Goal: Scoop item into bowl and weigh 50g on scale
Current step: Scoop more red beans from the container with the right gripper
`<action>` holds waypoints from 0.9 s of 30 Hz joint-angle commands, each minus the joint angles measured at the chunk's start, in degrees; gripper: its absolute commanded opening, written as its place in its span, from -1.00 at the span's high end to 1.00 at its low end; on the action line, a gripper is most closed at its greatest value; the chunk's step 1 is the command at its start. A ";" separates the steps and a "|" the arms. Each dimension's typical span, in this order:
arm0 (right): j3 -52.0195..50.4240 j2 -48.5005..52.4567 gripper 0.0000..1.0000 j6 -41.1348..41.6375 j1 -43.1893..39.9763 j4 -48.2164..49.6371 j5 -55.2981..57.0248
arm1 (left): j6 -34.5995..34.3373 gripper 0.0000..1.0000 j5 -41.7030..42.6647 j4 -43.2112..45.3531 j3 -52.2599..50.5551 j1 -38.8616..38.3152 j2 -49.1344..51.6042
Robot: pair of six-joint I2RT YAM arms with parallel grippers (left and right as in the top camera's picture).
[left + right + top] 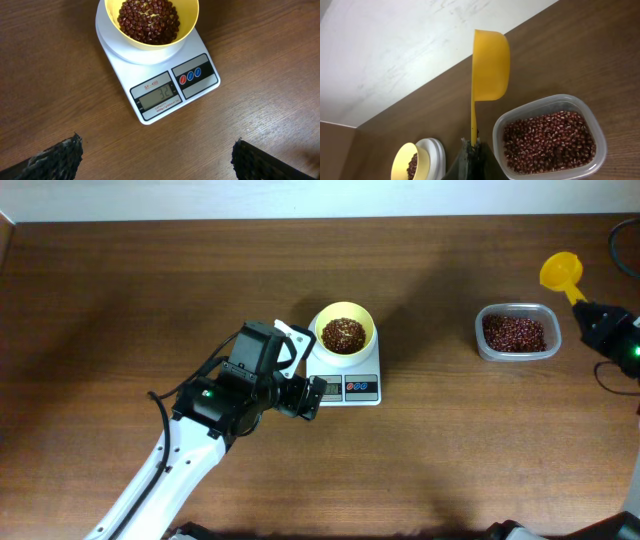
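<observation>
The pale-yellow bowl [344, 328] [150, 22] [410, 161] stands on the white scale [345, 385] [165, 90] and holds a heap of reddish-brown beans [343, 335] [148, 20]. The scale's display reads 32. My left gripper [156, 157] [308, 395] hovers open just in front of the scale's left corner, nothing between its fingers [60, 157]. My right gripper [472, 146] [590, 318] is at the far right, shut on the handle of the yellow scoop [487, 65] [560, 272]. The scoop's cup is raised beside the clear container of beans [517, 332] [549, 140].
A black cable [620, 250] loops out from the right arm. The pale wall meets the table's far edge [420, 95]. The left arm's white link [160, 480] stretches from the bottom left towards the scale.
</observation>
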 commanded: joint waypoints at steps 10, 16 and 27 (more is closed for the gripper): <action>0.70 0.26 0.92 -28.02 3.43 -16.11 15.78 | -0.33 -0.98 -0.42 0.13 -0.28 -0.20 -0.33; 0.70 3.67 0.92 -33.90 9.90 -15.23 26.75 | -0.33 -0.98 -0.42 0.13 -0.28 -0.20 -0.33; 0.68 12.94 0.92 -33.66 14.08 -12.68 28.96 | -0.33 -0.98 -0.44 0.13 -0.28 -0.20 -0.33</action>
